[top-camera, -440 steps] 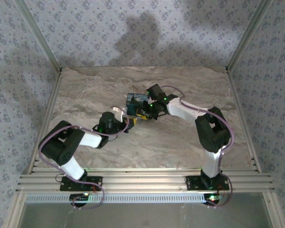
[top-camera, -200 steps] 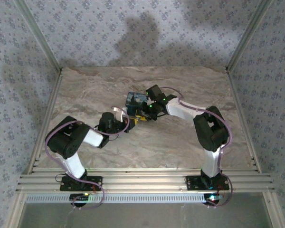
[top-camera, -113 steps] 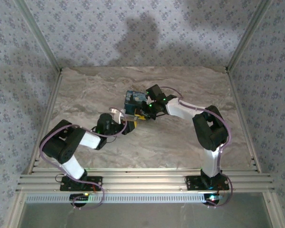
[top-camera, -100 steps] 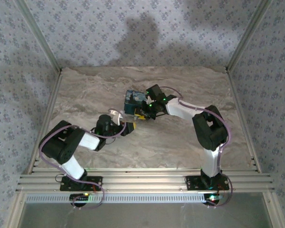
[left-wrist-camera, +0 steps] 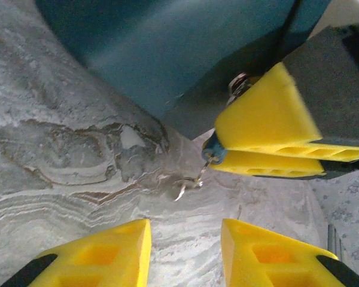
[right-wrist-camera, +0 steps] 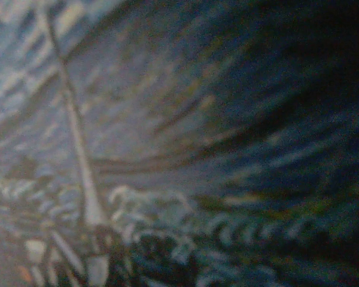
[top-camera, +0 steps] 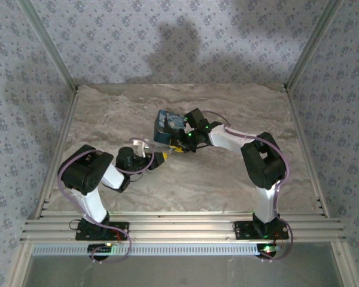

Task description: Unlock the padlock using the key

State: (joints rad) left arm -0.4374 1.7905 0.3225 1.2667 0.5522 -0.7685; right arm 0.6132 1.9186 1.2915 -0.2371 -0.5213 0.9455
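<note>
The blue box with a painted picture on it lies mid-table, and its body (left-wrist-camera: 167,48) fills the top of the left wrist view. My right gripper (top-camera: 180,144) is pressed against its near side. Its yellow fingers (left-wrist-camera: 269,134) are shut on the key, whose blue head (left-wrist-camera: 212,153) sticks out at their tip. A small metal ring (left-wrist-camera: 188,183) hangs from the head onto the table. My left gripper (top-camera: 158,159) (left-wrist-camera: 185,254) stands open just short of the key, with nothing between its fingers. The right wrist view is a dark blue blur of the box's painted picture seen very close.
The marble tabletop (top-camera: 215,179) is walled by patterned panels on three sides, with metal posts (top-camera: 48,48) at the back corners. An aluminium rail (top-camera: 179,230) runs along the near edge by the arm bases.
My left gripper has drawn back a little toward the near left, away from the box, and its elbow has shifted. The box and right gripper have edged slightly left.
</note>
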